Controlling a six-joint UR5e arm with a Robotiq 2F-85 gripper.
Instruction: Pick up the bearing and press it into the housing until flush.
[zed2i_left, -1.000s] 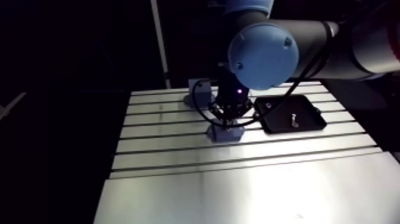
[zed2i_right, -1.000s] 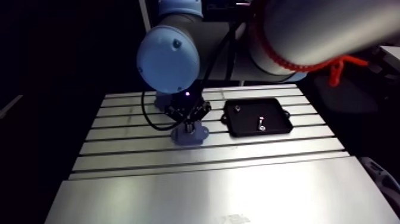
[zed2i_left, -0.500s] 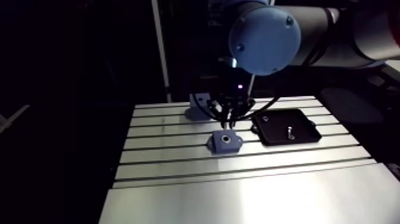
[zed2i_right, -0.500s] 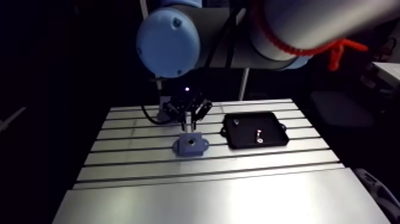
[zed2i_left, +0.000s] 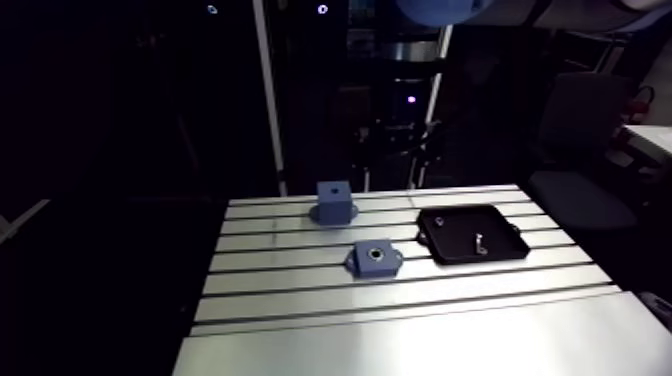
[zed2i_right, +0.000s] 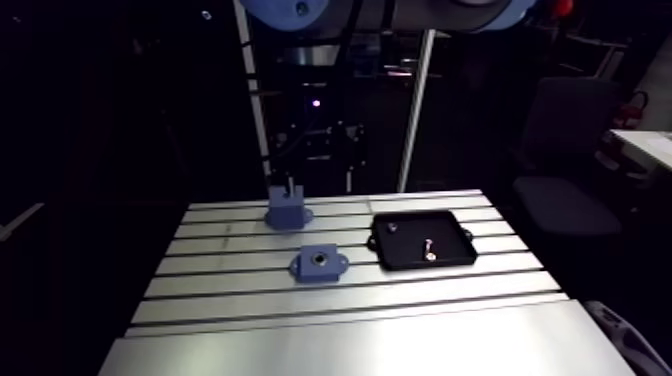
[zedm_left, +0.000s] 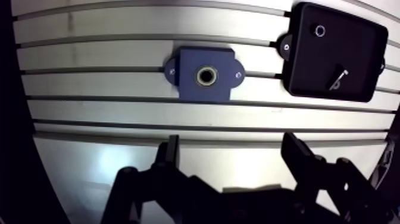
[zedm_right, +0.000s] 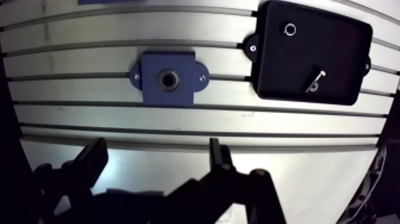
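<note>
Aluminium table (zed2i_left: 400, 335) bears blue housing (zed2i_left: 375, 258) and black tray (zed2i_left: 500, 228).

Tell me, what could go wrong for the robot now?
1. The bearing sits in the blue housing, but from above I cannot tell if it is flush; it might stick up.
2. The end effector hangs open above the table; coming down off-centre, it could bump the housing or the black tray and scatter its small screw.

Table (zedm_left: 119, 113): bare metal, smooth, reflective sheen. Housing (zedm_left: 190, 89): matt blue plastic. Bearing (zedm_left: 206, 75): bright metal ring. Tray (zedm_left: 309, 59): matt black plastic. Block (zed2i_left: 334, 201): matt blue, plastic-looking.
</note>
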